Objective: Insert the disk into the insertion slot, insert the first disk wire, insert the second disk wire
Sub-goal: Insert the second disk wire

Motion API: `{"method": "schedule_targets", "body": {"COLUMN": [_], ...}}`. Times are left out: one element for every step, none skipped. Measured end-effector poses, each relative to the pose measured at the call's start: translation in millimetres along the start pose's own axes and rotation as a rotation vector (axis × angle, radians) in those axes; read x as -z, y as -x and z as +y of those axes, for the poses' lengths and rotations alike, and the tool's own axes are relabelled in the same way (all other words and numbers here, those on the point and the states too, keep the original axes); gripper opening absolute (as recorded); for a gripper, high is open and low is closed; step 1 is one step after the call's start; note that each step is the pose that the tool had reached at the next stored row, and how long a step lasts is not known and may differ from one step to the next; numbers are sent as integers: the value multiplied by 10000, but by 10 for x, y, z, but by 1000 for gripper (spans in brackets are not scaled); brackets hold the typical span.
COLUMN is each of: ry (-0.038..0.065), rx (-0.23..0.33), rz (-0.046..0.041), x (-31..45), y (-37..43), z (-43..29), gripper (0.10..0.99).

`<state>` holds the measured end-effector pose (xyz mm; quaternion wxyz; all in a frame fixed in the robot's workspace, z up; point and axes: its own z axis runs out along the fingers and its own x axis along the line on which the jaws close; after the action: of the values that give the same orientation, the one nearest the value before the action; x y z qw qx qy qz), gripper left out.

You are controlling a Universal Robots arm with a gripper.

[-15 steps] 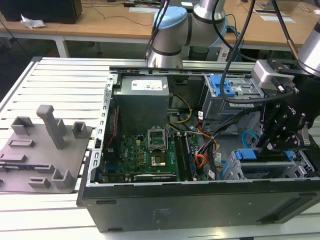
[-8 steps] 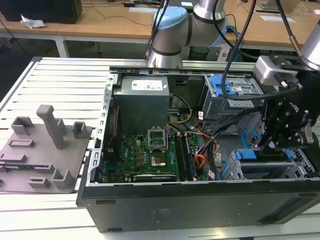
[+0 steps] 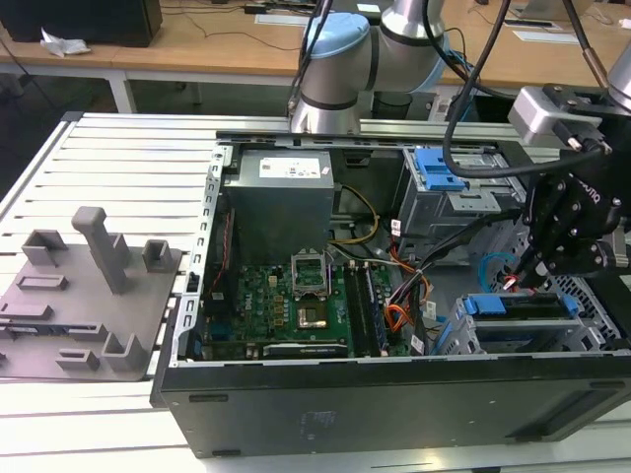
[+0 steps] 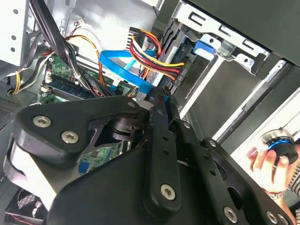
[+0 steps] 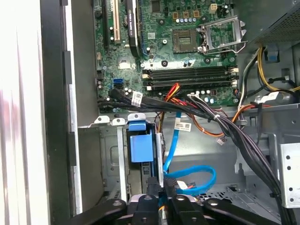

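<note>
The disk (image 3: 523, 307) in its blue carrier (image 5: 140, 147) sits inside the insertion slot (image 3: 513, 343), the silver cage (image 5: 110, 159) at the case's corner on the exterior view's right. My gripper (image 3: 521, 283) hangs just over the disk's end with its black fingers (image 5: 152, 187) drawn together. In the second wrist view the gripper (image 4: 159, 96) pinches the end of the blue disk wire (image 4: 122, 70) at the drive's back edge. A red, yellow and black wire bundle (image 4: 150, 51) runs to the same edge beside it. The blue wire (image 5: 187, 180) loops across the case floor.
The motherboard (image 3: 286, 296) and power supply (image 3: 281, 192) fill the case's middle. A grey bay with a blue bracket (image 3: 439, 168) stands at the back. Black cables (image 5: 225, 126) cross near the cage. A grey fixture plate (image 3: 89, 286) lies outside the case. A person's hand (image 4: 269, 159) holds a small device.
</note>
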<state>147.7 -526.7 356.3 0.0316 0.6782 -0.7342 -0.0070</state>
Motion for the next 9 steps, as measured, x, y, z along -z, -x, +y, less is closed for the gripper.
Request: {"method": "schedule_targets", "body": {"ry": [0, 0, 0, 0, 0, 0, 0, 0, 0], "rx": [-1, -1, -1, -1, -1, -1, -1, -1, -1], "rz": [1, 0, 0, 0, 0, 0, -1, 0, 0], "x": [0, 0, 0, 0, 0, 0, 0, 0, 0], "y": [0, -1, -1, -1, -1, -1, -1, -3, -13], "z": [0, 0, 1, 0, 0, 1, 1, 0, -1], "gripper": [161, 161, 161, 161, 161, 161, 161, 161, 161]}}
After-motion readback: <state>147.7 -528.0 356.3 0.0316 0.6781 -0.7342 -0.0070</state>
